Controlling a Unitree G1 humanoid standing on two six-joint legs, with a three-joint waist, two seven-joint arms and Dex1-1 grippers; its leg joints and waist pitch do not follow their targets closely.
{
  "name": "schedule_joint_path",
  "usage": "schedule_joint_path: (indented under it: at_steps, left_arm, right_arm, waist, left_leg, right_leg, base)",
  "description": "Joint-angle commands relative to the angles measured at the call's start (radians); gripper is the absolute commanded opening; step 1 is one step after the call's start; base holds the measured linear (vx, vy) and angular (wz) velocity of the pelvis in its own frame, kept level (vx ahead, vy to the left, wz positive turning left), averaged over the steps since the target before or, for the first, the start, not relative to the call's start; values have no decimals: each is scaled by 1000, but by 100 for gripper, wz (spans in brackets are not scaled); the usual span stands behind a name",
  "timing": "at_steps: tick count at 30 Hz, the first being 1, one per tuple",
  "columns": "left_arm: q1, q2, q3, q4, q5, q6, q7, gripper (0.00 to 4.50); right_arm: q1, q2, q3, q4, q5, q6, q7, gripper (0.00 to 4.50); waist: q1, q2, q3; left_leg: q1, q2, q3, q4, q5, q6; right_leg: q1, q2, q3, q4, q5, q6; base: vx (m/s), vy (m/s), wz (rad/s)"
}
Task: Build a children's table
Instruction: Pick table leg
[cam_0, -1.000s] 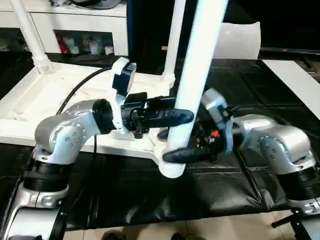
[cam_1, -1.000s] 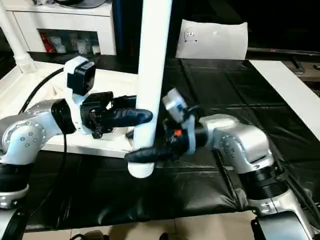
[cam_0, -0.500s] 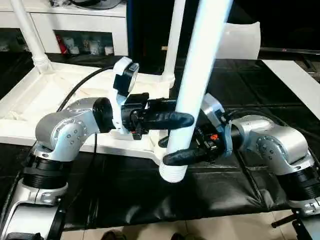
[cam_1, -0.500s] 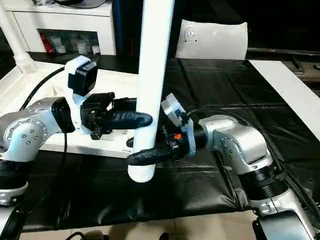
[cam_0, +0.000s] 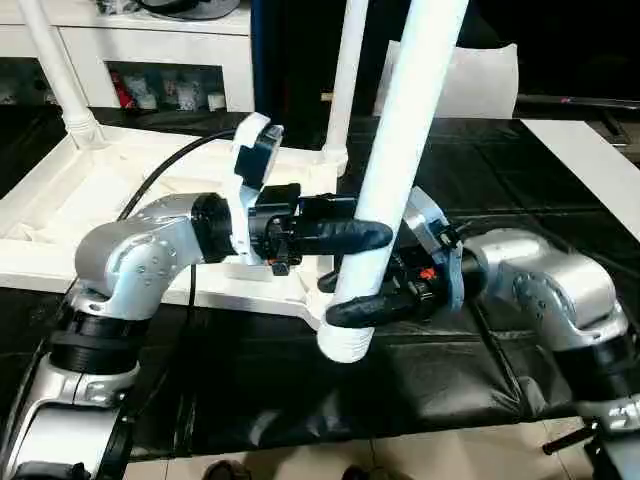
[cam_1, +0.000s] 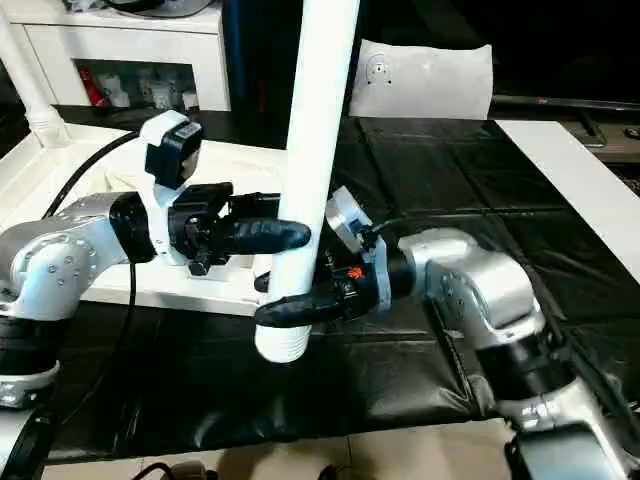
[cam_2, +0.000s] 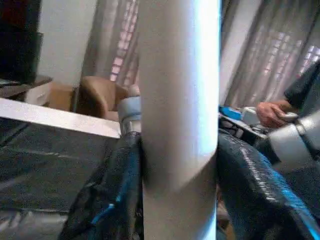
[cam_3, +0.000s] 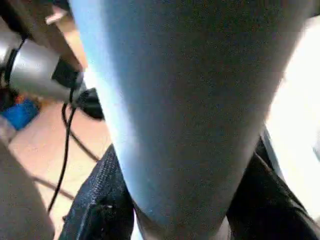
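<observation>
The children's table top (cam_0: 60, 200) lies upside down on the left, with two white legs (cam_0: 60, 70) (cam_0: 345, 80) standing in its far corner sockets. A third white leg (cam_0: 410, 110) is held nearly upright, leaning right at its top. Its thick lower end (cam_0: 345, 340) hangs just above the top's near right corner. My left gripper (cam_0: 378, 232) is shut on this leg from the left. My right gripper (cam_0: 338, 305) is shut on it lower down, from the right. In each wrist view the leg (cam_2: 177, 100) (cam_3: 190, 100) sits between black fingers (cam_2: 117, 195) (cam_3: 95, 210).
The black-covered work surface (cam_0: 420, 390) stretches to the front and right. A white cabinet with shelves (cam_0: 150, 60) stands behind. A white board (cam_0: 590, 160) lies at the right edge. A person's hand (cam_2: 272, 112) appears in the left wrist view. Shoes (cam_0: 225, 468) are at the floor edge.
The held leg's top has leaned a little further right while its lower end stays by the near corner. My right wrist has turned slightly around the leg.
</observation>
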Motion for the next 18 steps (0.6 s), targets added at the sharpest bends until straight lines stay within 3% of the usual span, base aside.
schedule_joint_path:
  at_steps: [1, 2, 4, 6, 7, 8, 10, 12, 16, 17, 18]
  left_arm:
    - [5, -12, 14, -32, -5, 5, 28, 288]
    - [9, -19, 21, -31, -9, 7, 44, 294]
    - [25, -36, 38, -29, -17, 5, 79, 296]
    - [28, -38, 40, -29, -18, 5, 84, 315]
    - [37, -50, 54, -30, -36, 10, 99, 330]
    - [58, -67, 82, -35, -69, 15, 117, 339]
    - [80, -95, 137, -36, -126, 19, 153, 347]
    - [92, -115, 191, -42, -152, -8, 179, 375]
    - [97, -124, 253, -24, -148, -54, 227, 407]
    - [101, -98, 255, 2, -97, -80, 233, 420]
    - [101, -98, 255, 2, -97, -80, 233, 426]
  right_arm:
    - [5, 10, -30, -27, 19, 7, -42, 193]
    - [11, 16, -35, -30, 22, 10, -56, 193]
    - [30, 40, -53, -44, 45, 37, -104, 193]
    - [32, 43, -55, -47, 48, 40, -110, 193]
    - [44, 56, -63, -58, 55, 42, -128, 193]
    - [72, 85, -79, -82, 73, 39, -159, 193]
    - [106, 123, -101, -110, 86, 26, -203, 193]
    - [130, 159, -126, -120, 82, 1, -265, 193]
    - [156, 199, -156, -121, 35, -52, -375, 193]
    - [164, 208, -165, -105, -22, -92, -437, 193]
    - [164, 208, -165, -105, -22, -92, -437, 193]
  waist:
    - [0, 21, -83]
    - [1, 19, -84]
    - [1, 32, -83]
    - [1, 26, -85]
    - [2, 33, -84]
    - [2, 38, -84]
    - [1, 31, -85]
    - [0, 36, -86]
    - [-5, 39, -85]
    - [-6, 50, -85]
    - [-11, 46, -85]
  left_leg:
    - [1, 4, 11, -67, -201, -16]
    - [3, 3, 9, -67, -212, -17]
    - [3, 2, 8, -68, -216, -18]
    - [4, -1, 9, -67, -230, -11]
    - [4, -2, 9, -67, -231, -11]
    - [1, -3, 9, -65, -228, -12]
    - [-2, -4, 10, -64, -231, -9]
    - [-2, -4, 9, -66, -229, -9]
    - [7, -9, 7, -65, -262, -12]
    - [8, -7, 5, -67, -266, -16]
    - [8, -9, 4, -69, -272, -17]
  right_leg:
    - [57, -57, 42, -79, -438, -100]
    - [58, -57, 40, -79, -451, -95]
    - [57, -55, 41, -79, -432, -101]
    - [58, -54, 38, -83, -459, -84]
    - [57, -54, 39, -83, -465, -82]
    - [58, -56, 38, -85, -471, -78]
    - [58, -56, 34, -90, -488, -70]
    - [56, -55, 33, -94, -499, -55]
    - [51, -52, 24, -105, -548, -22]
    - [48, -52, 25, -107, -540, -16]
    - [50, -48, 23, -107, -536, -7]
  base:
    - [0, 0, 0]
    - [0, 0, 0]
    - [0, 0, 0]
    - [0, 0, 0]
    - [0, 0, 0]
    - [0, 0, 0]
    - [0, 0, 0]
    - [0, 0, 0]
    - [0, 0, 0]
    - [0, 0, 0]
    - [0, 0, 0]
